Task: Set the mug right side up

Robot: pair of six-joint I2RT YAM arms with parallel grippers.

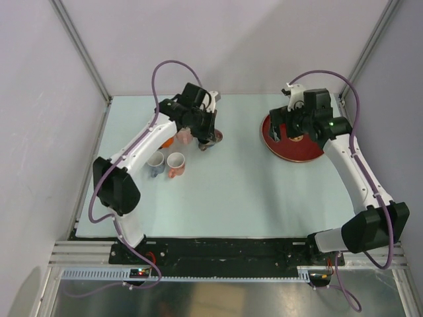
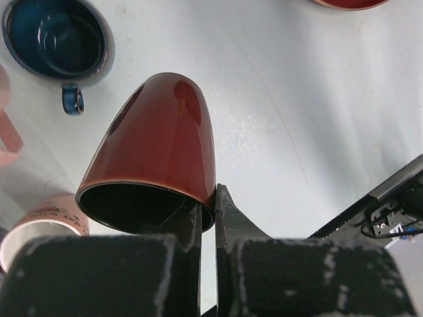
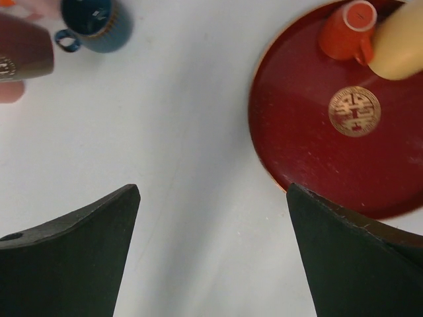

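The red-brown mug (image 2: 158, 148) is tilted, its dark mouth facing the left wrist camera and its base pointing away toward the table. My left gripper (image 2: 208, 211) is shut on the mug's rim, one finger inside the mouth and one outside. In the top view the left gripper (image 1: 209, 139) and the mug (image 1: 216, 137) are at the back middle-left of the table. The mug also shows in the right wrist view (image 3: 23, 56). My right gripper (image 3: 211, 191) is open and empty, hovering at the left edge of the red plate (image 3: 317, 158).
A blue mug (image 2: 56, 36) and a pink mug (image 2: 39, 228) stand upright near the held mug; they also show in the top view, the blue mug (image 1: 156, 162) and the pink mug (image 1: 176, 163). The red plate (image 1: 294, 150) holds an orange cup (image 3: 347, 30) and a yellow item (image 3: 400, 43).
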